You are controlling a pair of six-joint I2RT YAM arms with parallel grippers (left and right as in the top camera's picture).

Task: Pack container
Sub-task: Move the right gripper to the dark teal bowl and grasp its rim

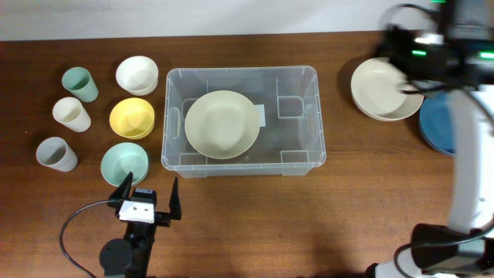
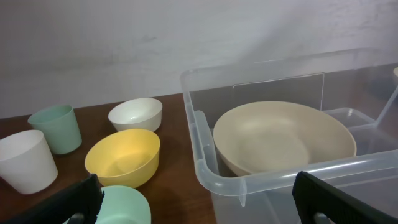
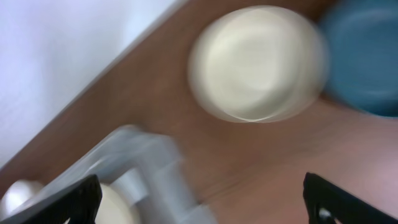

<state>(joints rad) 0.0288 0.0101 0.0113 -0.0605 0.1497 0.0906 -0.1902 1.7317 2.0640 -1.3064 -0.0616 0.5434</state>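
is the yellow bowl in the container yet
No, the yellow bowl sits on the table left of the container, which holds only a cream plate.

- A dark brown wood-grain table [image 1: 309,232] fills the overhead view, its surface matte.
- A plain pale wall [image 2: 155,43] runs along the worktop's far edge.
- Light is soft and even; shadows are faint.

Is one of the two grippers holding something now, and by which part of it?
Nothing is held. The left gripper stands open beside the mint bowl; the right gripper has its jaws wide apart with nothing between them.
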